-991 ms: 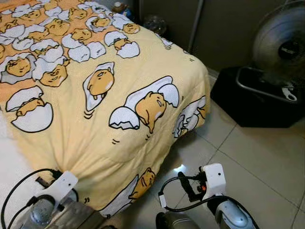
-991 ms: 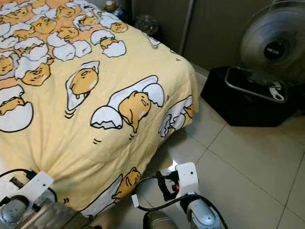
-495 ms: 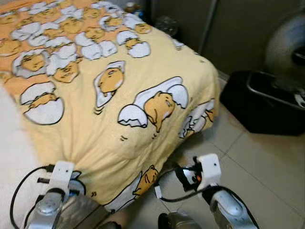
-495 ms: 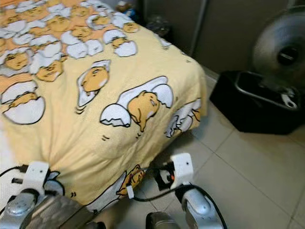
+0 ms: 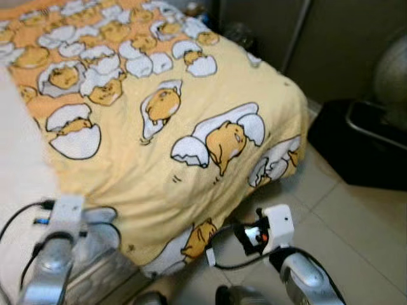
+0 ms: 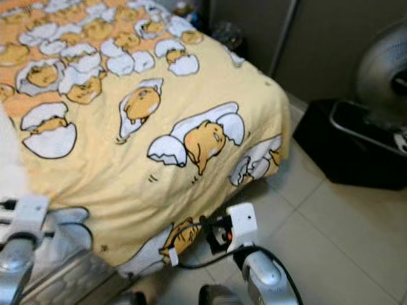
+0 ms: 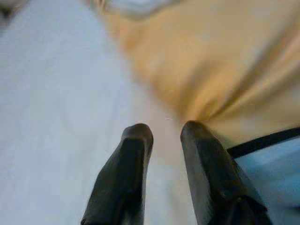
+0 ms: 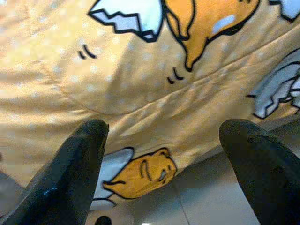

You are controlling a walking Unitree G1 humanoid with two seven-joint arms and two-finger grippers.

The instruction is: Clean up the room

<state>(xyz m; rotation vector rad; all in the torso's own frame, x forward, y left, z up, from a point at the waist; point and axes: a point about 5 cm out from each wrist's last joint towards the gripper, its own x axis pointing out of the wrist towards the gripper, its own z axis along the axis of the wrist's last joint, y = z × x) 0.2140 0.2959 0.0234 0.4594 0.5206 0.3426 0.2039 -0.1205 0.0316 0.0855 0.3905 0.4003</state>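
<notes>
A yellow blanket (image 5: pixel 191 127), printed with cartoon yolk figures in cracked eggshells, covers the bed and drapes over its near corner down toward the tiled floor (image 5: pixel 356 235). The right gripper (image 8: pixel 164 154) hangs just off that hanging edge of the blanket, low beside the corner; its two black fingers (image 8: pixel 70 173) stand wide apart, grasping nothing, and the blanket's folds and one printed yolk figure lie straight ahead between them. From the head camera the right arm's white wrist block (image 5: pixel 276 227) sits over the floor just beside the blanket's lower edge, with a black cable looping under it.

The left gripper (image 7: pixel 164 136) is at the other side of the blanket's near edge, where yellow cloth meets a pale white sheet (image 7: pixel 56 117). Its fingers stand a little apart, clasping nothing, tips close to the cloth; this view is blurred.

Beyond the blanket's corner, well apart from it, a black box (image 5: pixel 362 146) rests on the floor with a fan (image 6: pixel 385 70) on it, against a dark wall.
</notes>
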